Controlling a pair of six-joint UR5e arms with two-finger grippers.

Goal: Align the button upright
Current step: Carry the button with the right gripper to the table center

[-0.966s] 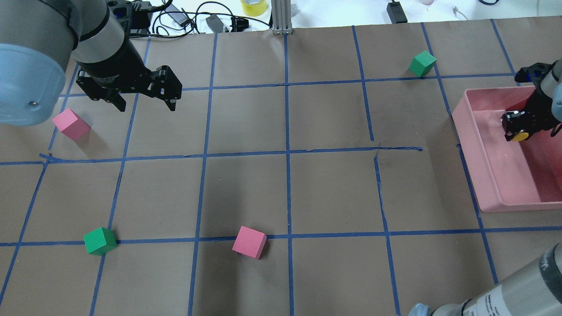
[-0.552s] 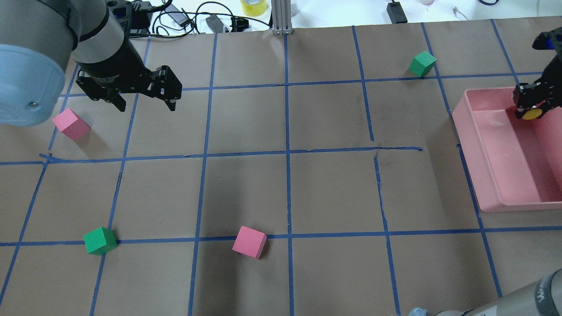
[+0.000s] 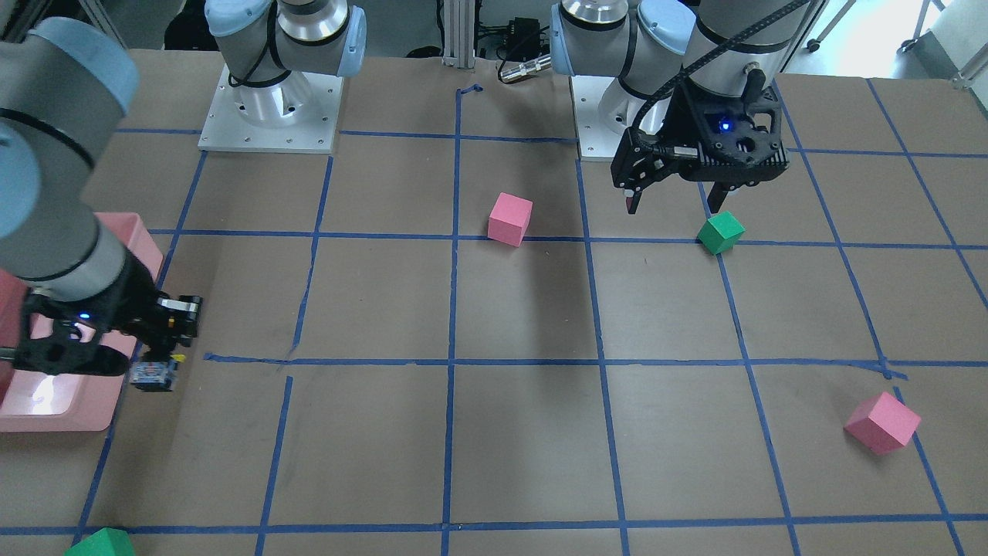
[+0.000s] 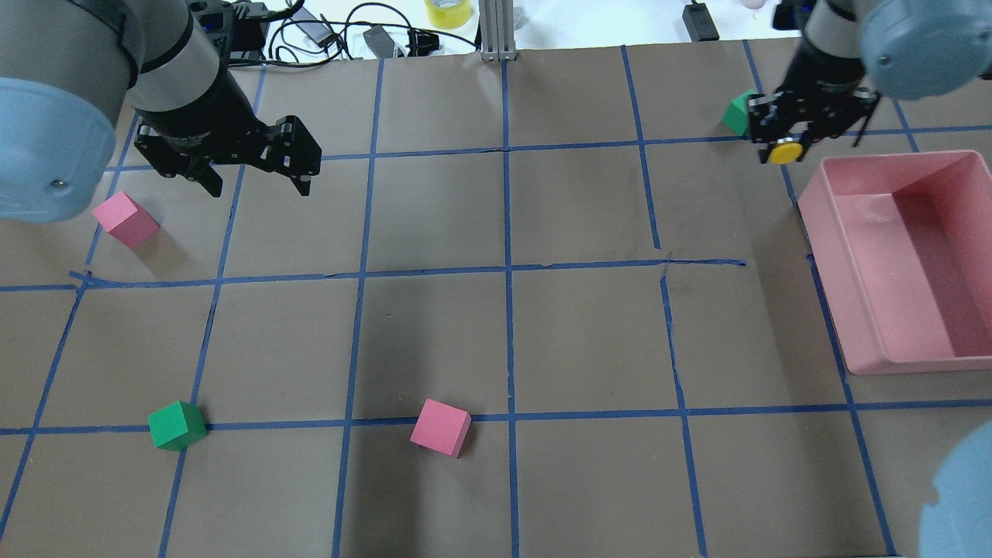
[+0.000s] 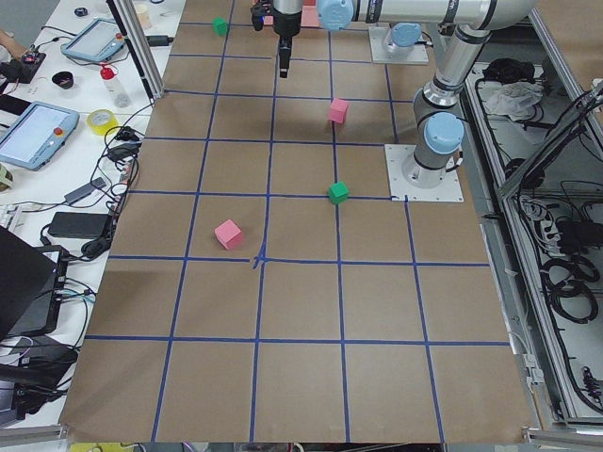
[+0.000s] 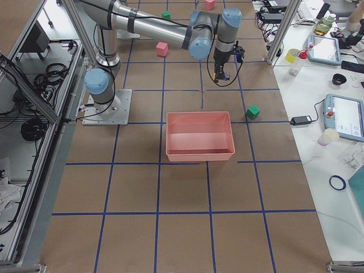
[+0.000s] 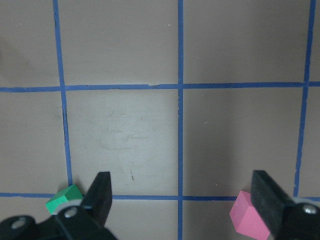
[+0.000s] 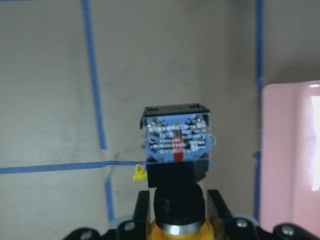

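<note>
Button (image 4: 785,152) sits clamped at its neck in the right gripper (image 4: 789,139), held above the desk (image 4: 504,333) just outside the pink bin (image 4: 835,294) — left gripper (image 4: 258,188) hangs well apart, jaws spread wide.

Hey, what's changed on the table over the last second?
The right gripper, shut on the button throughout, carried it up out of the pink bin, away from the robot and toward the table's middle. It now hangs beside the far green cube. The left gripper stayed open in place. The other cubes and the bin have not moved.
</note>
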